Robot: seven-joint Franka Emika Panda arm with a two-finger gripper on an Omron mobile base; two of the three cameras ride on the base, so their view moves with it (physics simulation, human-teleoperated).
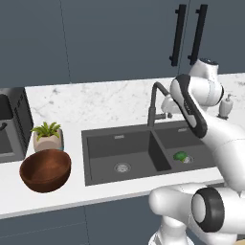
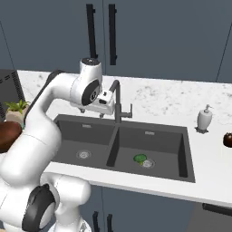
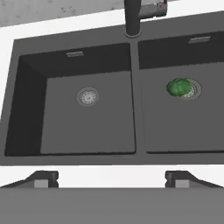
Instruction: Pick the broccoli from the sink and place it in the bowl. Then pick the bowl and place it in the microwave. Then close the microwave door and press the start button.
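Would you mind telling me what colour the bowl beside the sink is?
The bowl is reddish-brown, like wood; the left base view shows it best.

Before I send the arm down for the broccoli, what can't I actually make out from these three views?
- Black microwave: cut off by the left edge of the left base view; door and keypad unseen.
- Reddish-brown wooden bowl: in the right base view, cut off by the left edge.
- Round drain under the small green broccoli: partly covered by it.
- Dark round object: cut off by the right edge, unidentifiable.
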